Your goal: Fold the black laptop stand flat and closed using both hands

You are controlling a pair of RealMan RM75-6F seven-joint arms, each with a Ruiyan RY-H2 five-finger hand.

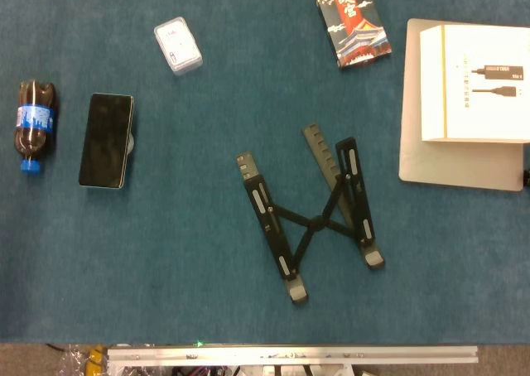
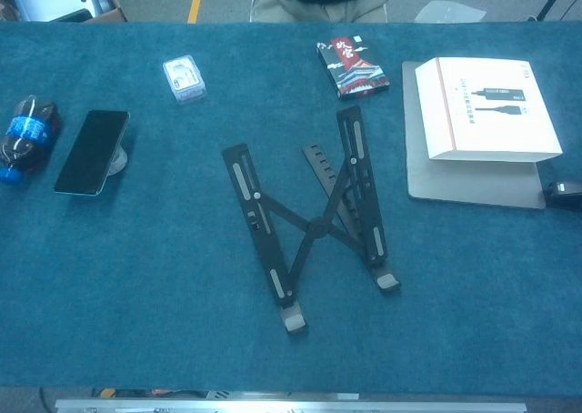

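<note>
The black laptop stand (image 1: 313, 220) lies spread out on the blue table, its two long rails apart and joined by crossed struts in an X. In the chest view the laptop stand (image 2: 311, 222) sits mid-table with its hooked feet toward the near edge. Neither of my hands shows in the head view or the chest view.
A cola bottle (image 1: 33, 124) and a black phone (image 1: 106, 140) lie at the left. A small clear box (image 1: 177, 45) and a card pack (image 1: 353, 26) sit at the back. A white box (image 1: 474, 82) rests on a grey pad (image 1: 460, 169) at the right.
</note>
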